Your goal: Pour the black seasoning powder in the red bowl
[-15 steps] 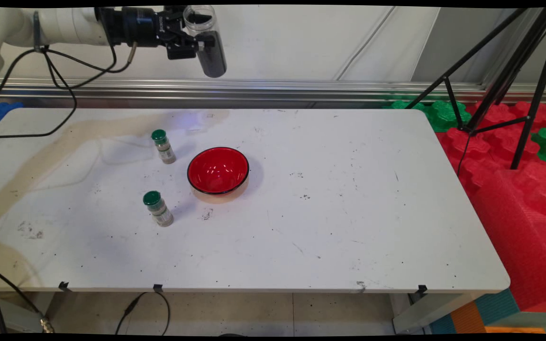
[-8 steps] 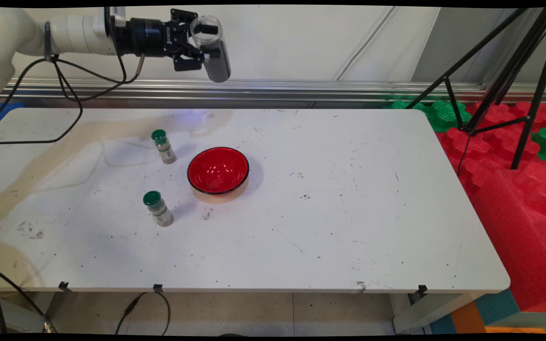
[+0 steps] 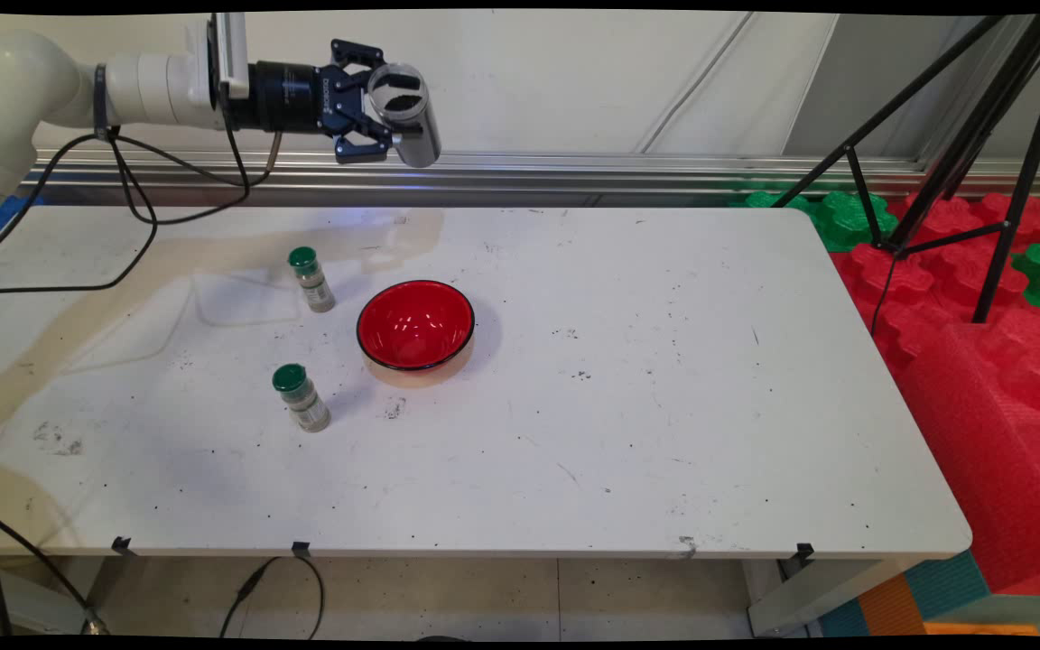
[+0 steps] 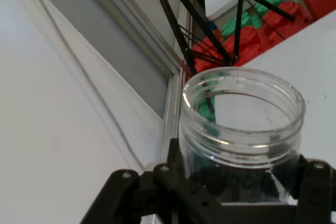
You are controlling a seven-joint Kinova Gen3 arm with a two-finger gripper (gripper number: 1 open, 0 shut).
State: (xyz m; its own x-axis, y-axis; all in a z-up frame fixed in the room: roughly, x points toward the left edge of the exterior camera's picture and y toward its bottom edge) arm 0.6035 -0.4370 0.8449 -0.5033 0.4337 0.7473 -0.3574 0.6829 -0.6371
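We see a white rectangular table (image 3: pixel 628 397), scuffed and stained tan along its left side, with red and green foam blocks (image 3: pixel 980 298) and a black tripod (image 3: pixel 980 117) off its right end. On the table sits a round red bowl with a black rim (image 3: pixel 415 326). Two small green-capped spice jars stand left of it, one (image 3: pixel 311 280) just beside its far-left rim, the other (image 3: pixel 301 398) nearer us. High above the table's far edge, the black two-finger gripper (image 3: pixel 382 112) clamps a clear plastic jar holding dark grains (image 3: pixel 409 114), lidless and tilted, its open mouth (image 4: pixel 242 109) showing threads in the hand view.
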